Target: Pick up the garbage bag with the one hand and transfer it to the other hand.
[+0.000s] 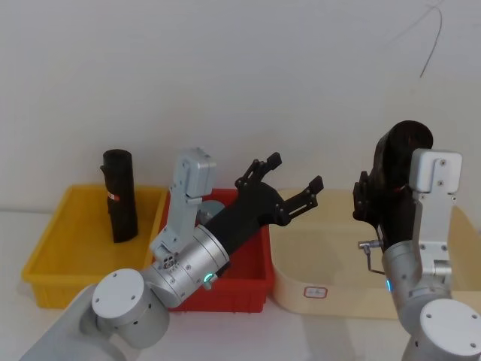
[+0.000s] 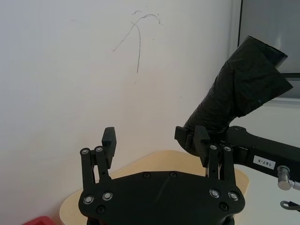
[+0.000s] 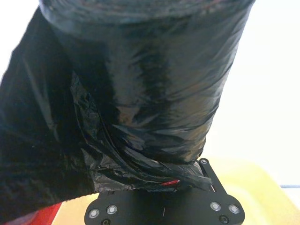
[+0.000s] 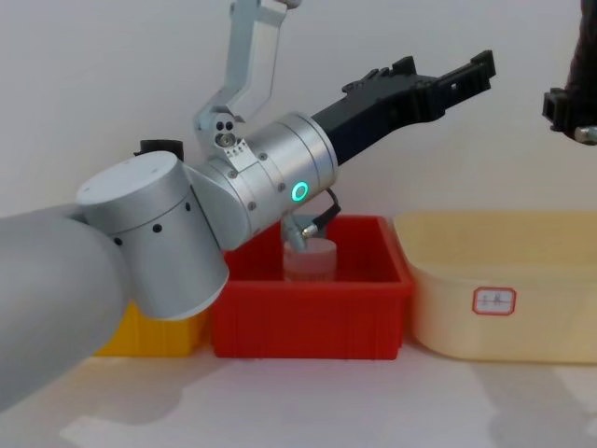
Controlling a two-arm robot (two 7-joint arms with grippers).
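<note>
A garbage bag point(image 1: 403, 154), a black rolled cylinder, is held upright above the beige bin with my right gripper point(image 1: 374, 197) shut on its lower end. In the right wrist view the garbage bag point(image 3: 140, 93) looms large and close. My left gripper point(image 1: 294, 171), on the arm with the green ring, is open and empty. It reaches up and to the right over the red bin, a short gap away from the bag. Past my left gripper point(image 2: 155, 138) the left wrist view shows the garbage bag point(image 2: 239, 89) tilted. A second black roll point(image 1: 120, 195) stands in the yellow bin.
Three bins sit in a row against a white wall: yellow bin point(image 1: 60, 256) on the left, red bin point(image 1: 248, 289) in the middle, beige bin point(image 1: 323, 256) on the right. A pale jar point(image 4: 310, 259) stands in the red bin, under my left arm.
</note>
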